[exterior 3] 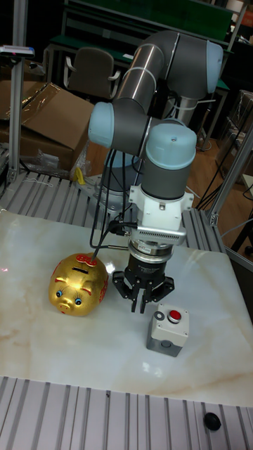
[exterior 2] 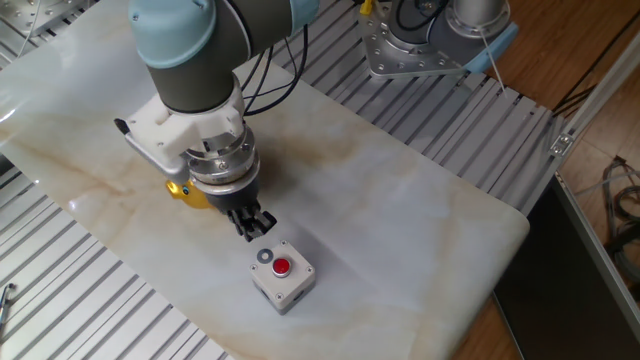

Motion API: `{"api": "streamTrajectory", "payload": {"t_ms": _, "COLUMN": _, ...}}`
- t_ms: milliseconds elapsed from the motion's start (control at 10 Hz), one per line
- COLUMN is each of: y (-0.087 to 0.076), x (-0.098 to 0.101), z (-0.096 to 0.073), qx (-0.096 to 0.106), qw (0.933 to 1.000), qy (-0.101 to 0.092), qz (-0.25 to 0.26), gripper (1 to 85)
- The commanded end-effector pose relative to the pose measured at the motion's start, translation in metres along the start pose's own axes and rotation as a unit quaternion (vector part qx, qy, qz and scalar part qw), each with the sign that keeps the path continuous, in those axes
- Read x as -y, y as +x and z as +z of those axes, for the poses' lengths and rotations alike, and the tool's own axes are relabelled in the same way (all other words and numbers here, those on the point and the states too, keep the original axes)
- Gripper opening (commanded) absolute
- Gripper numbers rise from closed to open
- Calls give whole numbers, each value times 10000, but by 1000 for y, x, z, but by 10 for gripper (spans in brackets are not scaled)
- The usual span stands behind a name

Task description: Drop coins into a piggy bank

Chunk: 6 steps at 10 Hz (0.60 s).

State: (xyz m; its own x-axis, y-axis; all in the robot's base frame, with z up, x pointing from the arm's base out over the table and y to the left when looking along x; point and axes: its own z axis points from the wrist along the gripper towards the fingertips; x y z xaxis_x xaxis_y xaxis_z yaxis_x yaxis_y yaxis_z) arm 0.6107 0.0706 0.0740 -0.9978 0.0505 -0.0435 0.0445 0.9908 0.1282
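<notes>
The gold piggy bank (exterior 3: 79,283) stands on the marble slab, left of my gripper; in the fixed view only a gold sliver of the piggy bank (exterior 2: 186,191) shows behind the wrist. A grey coin (exterior 2: 264,256) lies on the top corner of the white button box (exterior 2: 283,277), beside its red button; in the tall view the coin (exterior 3: 161,317) shows there too. My gripper (exterior 2: 254,229) points down between pig and box, just up-left of the coin and clear of it. In the tall view the gripper (exterior 3: 140,304) has its fingers drawn together, with nothing visible between them.
The marble slab (exterior 2: 400,200) rests on a ribbed aluminium table. The arm's base mount (exterior 2: 415,45) sits at the back right. The slab's right edge drops off toward a wooden floor with cables. Cardboard boxes (exterior 3: 42,119) and a chair stand behind.
</notes>
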Motion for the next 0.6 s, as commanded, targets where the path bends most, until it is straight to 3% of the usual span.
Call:
{"api": "streamTrajectory", "payload": {"t_ms": 0, "y": -1, "x": -3, "z": -2, "qx": 23, "qw": 9999, "qy": -102, "qz": 29, "gripper": 227}}
{"api": "streamTrajectory", "payload": {"t_ms": 500, "y": 1, "x": -7, "z": -8, "qx": 47, "qw": 9996, "qy": -279, "qz": -22, "gripper": 277}}
